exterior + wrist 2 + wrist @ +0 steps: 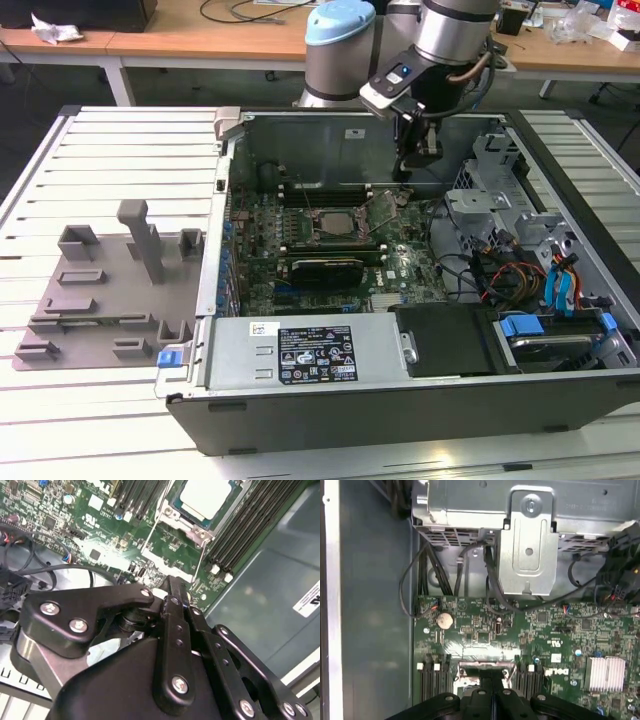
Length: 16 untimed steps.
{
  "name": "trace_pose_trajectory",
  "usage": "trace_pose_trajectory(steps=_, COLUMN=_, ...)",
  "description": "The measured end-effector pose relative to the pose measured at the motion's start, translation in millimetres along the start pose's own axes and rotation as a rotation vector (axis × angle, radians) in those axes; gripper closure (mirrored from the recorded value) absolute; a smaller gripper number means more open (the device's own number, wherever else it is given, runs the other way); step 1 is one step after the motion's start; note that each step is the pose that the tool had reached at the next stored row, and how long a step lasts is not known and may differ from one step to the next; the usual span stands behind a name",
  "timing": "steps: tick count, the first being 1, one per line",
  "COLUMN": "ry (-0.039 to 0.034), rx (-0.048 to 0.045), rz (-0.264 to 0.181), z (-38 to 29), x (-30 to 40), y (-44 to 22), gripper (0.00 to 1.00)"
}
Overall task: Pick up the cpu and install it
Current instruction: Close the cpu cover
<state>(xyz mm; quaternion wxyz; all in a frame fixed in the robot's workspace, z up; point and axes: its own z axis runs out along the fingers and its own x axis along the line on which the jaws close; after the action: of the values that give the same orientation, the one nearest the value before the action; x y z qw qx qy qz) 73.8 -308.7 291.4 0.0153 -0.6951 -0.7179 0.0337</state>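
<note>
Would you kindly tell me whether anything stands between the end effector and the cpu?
Hardly: in the second wrist view the cpu lies uncovered in the socket; only the socket's open metal frame rises between it and the end effector.

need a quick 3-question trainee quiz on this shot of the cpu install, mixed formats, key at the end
1. True or false: the black gripper holds the small silvery-white square cpu between its fingers.
2. Multiple choice: the cpu lies A) on the grey plastic tray, B) in the metal-framed motherboard socket, C) on the slatted table.
3. Fill in: the gripper hangs above the green ____ inside the open dark computer case.

Key
1. False: the fingers are shut with nothing between them.
2. B.
3. Motherboard.
</note>
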Motion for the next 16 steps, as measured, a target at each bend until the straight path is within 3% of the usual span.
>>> trace_pose_trajectory(steps=4, ry=0.0001, rx=0.0033, rz=0.000, z=12.4, x=2.3, y=7.9, gripper=0.89)
trace_pose_trajectory(steps=8, ry=0.0002, rx=0.0067, rz=0.000, z=21.3, x=8.6, y=22.6, gripper=0.89)
trace_pose_trajectory(steps=9, ry=0.0003, rx=0.0088, rz=0.000, z=27.2, x=9.6, y=26.7, gripper=0.89)
trace_pose_trajectory(steps=14, ry=0.0004, rx=0.0102, rz=0.000, z=40.0, x=10.3, y=29.0, gripper=0.89)
trace_pose_trajectory(steps=16, ry=0.0004, rx=0.0103, rz=-0.001, z=42.0, x=10.5, y=24.9, gripper=0.89)
